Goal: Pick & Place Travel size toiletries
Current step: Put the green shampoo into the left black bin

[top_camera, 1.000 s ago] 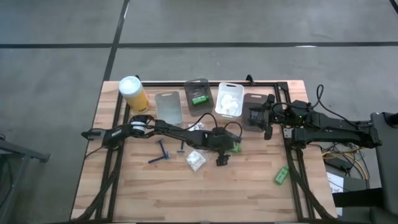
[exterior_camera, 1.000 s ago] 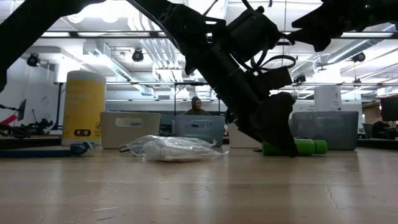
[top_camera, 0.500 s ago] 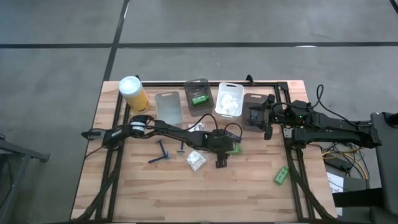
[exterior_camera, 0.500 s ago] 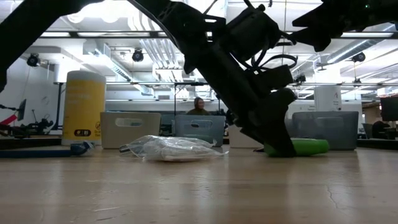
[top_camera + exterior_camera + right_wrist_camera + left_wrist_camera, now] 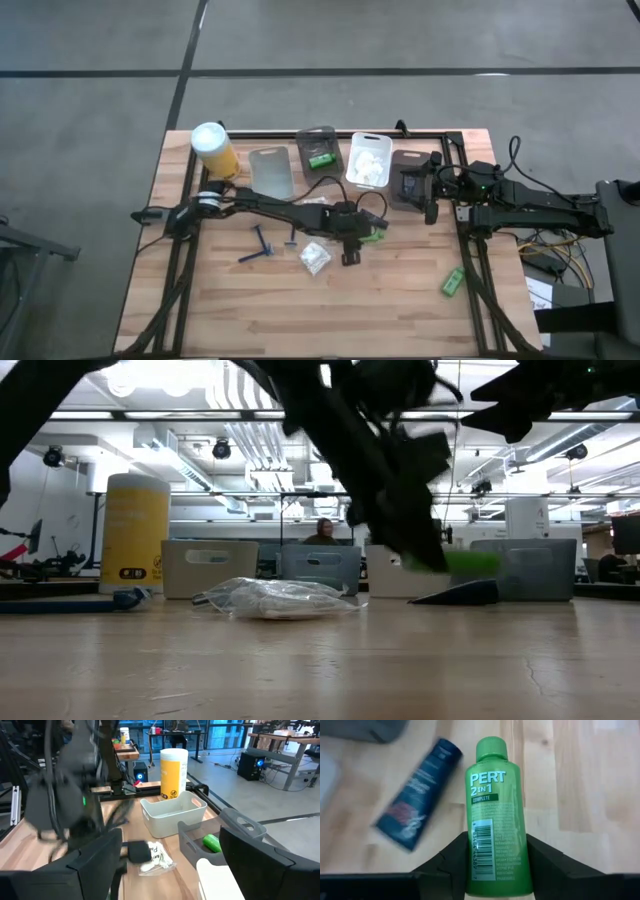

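Clearly, the left gripper (image 5: pixel 495 865) is clamped on a green Pert shampoo bottle (image 5: pixel 496 820), cap pointing away from the wrist, fingers pinching its lower body from both sides so it hangs level. In the low view the bottle (image 5: pixel 462 561) is clear of the wooden table (image 5: pixel 320 660), so I judge it is being carried toward the bins. A dark blue tube (image 5: pixel 417 795) lies on the table just beside it. The right gripper (image 5: pixel 432 188) hovers spread wide and empty over the dark grey bin (image 5: pixel 408 190) at the far edge. A crinkly packet (image 5: pixel 315 257) and blue razors (image 5: pixel 262 245) wait mid-table, and another green bottle (image 5: pixel 452 281) lies near the right edge.
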### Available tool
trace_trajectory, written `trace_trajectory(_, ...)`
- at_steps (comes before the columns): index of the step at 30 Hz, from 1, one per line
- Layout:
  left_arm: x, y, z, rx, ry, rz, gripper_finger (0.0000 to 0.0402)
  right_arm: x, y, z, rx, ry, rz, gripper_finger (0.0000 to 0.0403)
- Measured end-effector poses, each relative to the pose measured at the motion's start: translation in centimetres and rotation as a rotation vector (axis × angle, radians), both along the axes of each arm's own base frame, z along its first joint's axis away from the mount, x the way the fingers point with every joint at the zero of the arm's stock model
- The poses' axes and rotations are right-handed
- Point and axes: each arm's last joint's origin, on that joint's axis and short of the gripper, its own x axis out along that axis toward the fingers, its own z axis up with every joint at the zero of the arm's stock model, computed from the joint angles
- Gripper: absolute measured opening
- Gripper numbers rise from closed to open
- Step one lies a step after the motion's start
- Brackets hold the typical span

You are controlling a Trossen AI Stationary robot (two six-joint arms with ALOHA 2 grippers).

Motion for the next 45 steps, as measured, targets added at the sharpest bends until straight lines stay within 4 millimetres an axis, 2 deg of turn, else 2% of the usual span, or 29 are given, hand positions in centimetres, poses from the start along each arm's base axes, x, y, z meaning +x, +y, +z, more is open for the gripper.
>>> trace_trajectory(6,-1.6,0.2,3.5,0.036,0.002,0.023,0.0161,0.0,0.0,0.0,0.0,0.0,0.001,0.0349)
trace_trajectory(11,-3.6,0.7,8.0,0.087,-0.065,0.078,0.0162,0.0,0.0,0.0,0.0,0.0,0.0,0.0359)
trace_trajectory(20,-10.0,3.1,14.4,0.084,-0.14,0.231,0.0162,0.0,0.0,0.0,0.0,0.0,0.0,0.035)
trace_trajectory(28,-16.1,6.0,15.3,0.007,-0.193,0.48,0.0162,0.0,0.0,0.0,0.0,0.0,0.0,0.0326)
trace_trajectory(35,-20.4,7.7,13.5,-0.09,-0.203,0.667,0.0162,0.0,0.0,0.0,0.0,0.0,0.0,0.0305)
trace_trajectory(40,-21.9,8.1,12.6,-0.123,-0.225,0.722,0.0162,0.0,0.0,0.0,0.0,0.0,0.0,0.0292)
trace_trajectory(45,-22.1,8.5,12.5,-0.127,-0.242,0.745,0.0163,0.0,0.0,0.0,0.0,0.0,0.0,0.0278)
